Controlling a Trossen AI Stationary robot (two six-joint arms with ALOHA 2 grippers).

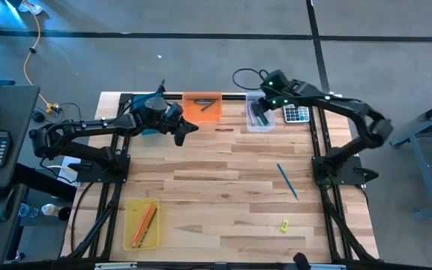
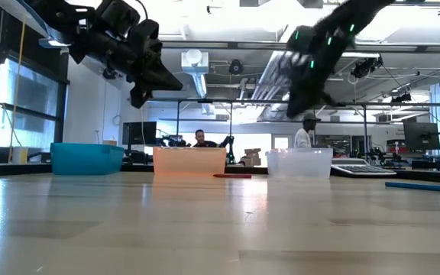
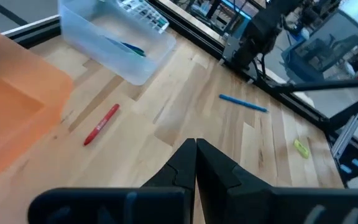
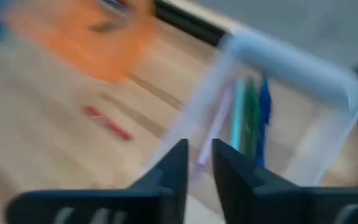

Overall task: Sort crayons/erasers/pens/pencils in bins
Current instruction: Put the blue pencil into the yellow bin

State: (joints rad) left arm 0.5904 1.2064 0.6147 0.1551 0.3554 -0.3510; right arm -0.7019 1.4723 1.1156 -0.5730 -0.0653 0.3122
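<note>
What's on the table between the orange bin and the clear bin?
One red crayon lies on the wood between the orange bin and the clear bin, touching neither. The high view shows it; the left wrist view confirms.

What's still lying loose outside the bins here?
Three strays on the table: a red crayon between the orange bin and clear bin, a blue pen near the right arm's base, and a small yellow piece toward the front. Nothing spilled or damaged.
</note>
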